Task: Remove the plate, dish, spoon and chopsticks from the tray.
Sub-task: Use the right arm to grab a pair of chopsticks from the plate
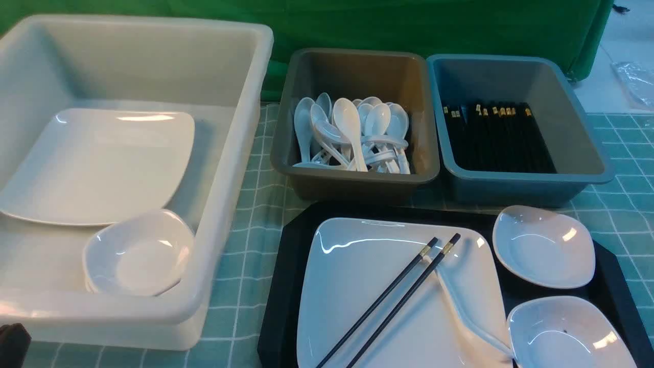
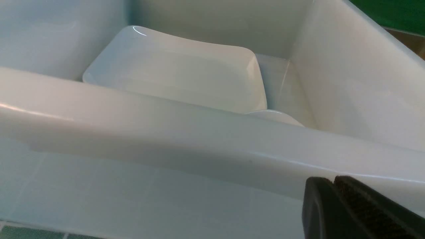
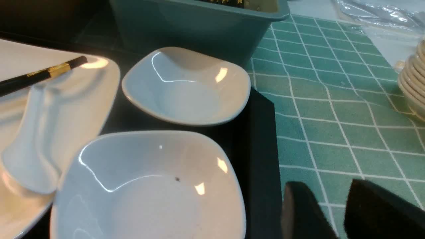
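The right gripper (image 3: 327, 186) hangs over the green checked tablecloth (image 3: 332, 116) with its jaws parted and nothing between them. The left gripper (image 2: 333, 181) is pressed closed and empty, with the outer wall of the large translucent white plastic tub (image 2: 166, 132) straight ahead of it.

Nothing is cleared yet. Just beyond the right jaws rises the rim of the big flat black plastic tray (image 3: 259, 139), and just past it sits the nearer small glossy white rounded-diamond dish (image 3: 149, 189), with its twin (image 3: 186, 86) further ahead. To the left of both lies the large glossy white square plate (image 1: 357, 276), carrying the pair of thin black gold-banded chopsticks (image 1: 378, 301) and the glossy white soup spoon (image 3: 33, 142).

We see two main risks. The chopsticks lie loose across the spoon's handle, so tilting the plate first would likely send them rolling. The near dish sits against the spoon's end (touching or not, we cannot tell), so dragging it could nudge the spoon. Glazed rims may also slip in the pads.

Further ahead stand the grey plastic tub of spoons (image 1: 357, 184) and the blue plastic tub of chopsticks (image 1: 511, 189) — their walls must be cleared.
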Controlling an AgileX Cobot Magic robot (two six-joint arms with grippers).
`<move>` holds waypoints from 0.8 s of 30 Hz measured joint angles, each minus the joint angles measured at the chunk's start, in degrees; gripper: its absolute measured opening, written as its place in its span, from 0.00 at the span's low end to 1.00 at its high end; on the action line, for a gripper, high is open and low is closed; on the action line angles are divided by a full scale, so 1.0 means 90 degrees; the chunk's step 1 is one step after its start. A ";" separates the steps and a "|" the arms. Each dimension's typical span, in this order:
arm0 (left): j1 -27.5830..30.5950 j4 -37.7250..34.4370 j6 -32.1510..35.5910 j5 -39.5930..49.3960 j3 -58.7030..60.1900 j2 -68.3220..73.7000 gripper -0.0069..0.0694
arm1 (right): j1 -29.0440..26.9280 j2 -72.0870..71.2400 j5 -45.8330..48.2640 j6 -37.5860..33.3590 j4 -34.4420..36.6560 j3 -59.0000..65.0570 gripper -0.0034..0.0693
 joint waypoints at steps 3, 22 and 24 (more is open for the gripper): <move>0.0000 0.0000 0.0000 0.0000 0.0000 0.0000 0.11 | 0.0000 0.0000 0.0000 0.0000 0.0000 0.0000 0.38; 0.0000 0.1499 0.0000 -0.0057 0.0000 0.0000 0.11 | 0.0000 0.0000 0.0000 0.0000 0.0000 0.0000 0.38; 0.0000 0.1722 0.0000 -0.0071 0.0000 0.0000 0.11 | 0.0000 0.0000 0.0000 0.0000 0.0000 0.0000 0.38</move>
